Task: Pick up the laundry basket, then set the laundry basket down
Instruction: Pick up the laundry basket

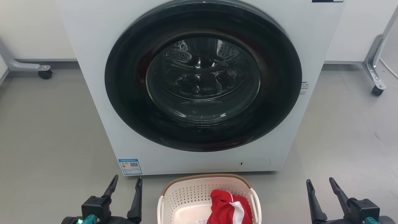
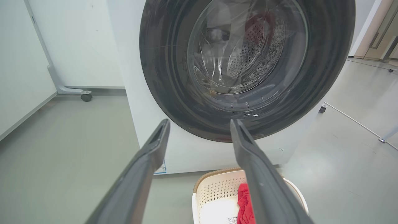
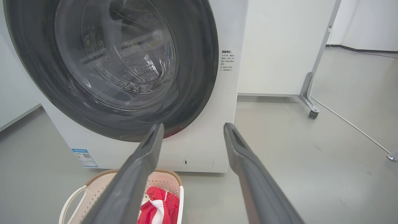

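Note:
The laundry basket [image 1: 189, 193] is cream-white perforated plastic with a brown rim and stands on the floor just before the washing machine, at the bottom middle of the head view. It also appears low in the left wrist view [image 2: 217, 193] and the right wrist view [image 3: 93, 193]. A red and white cloth [image 1: 228, 208] lies inside it. My left gripper [image 1: 126, 183] stands open to the basket's left, apart from it. My right gripper [image 1: 320, 183] stands open well to the basket's right. Both grippers hold nothing.
A white front-loading washing machine [image 1: 93, 77] with a shut round dark door [image 1: 202, 77] rises close behind the basket. Wheeled metal frame legs stand at the back left [image 1: 43, 71] and back right [image 1: 376, 84]. A white cable [image 3: 351, 124] runs over the grey floor at the right.

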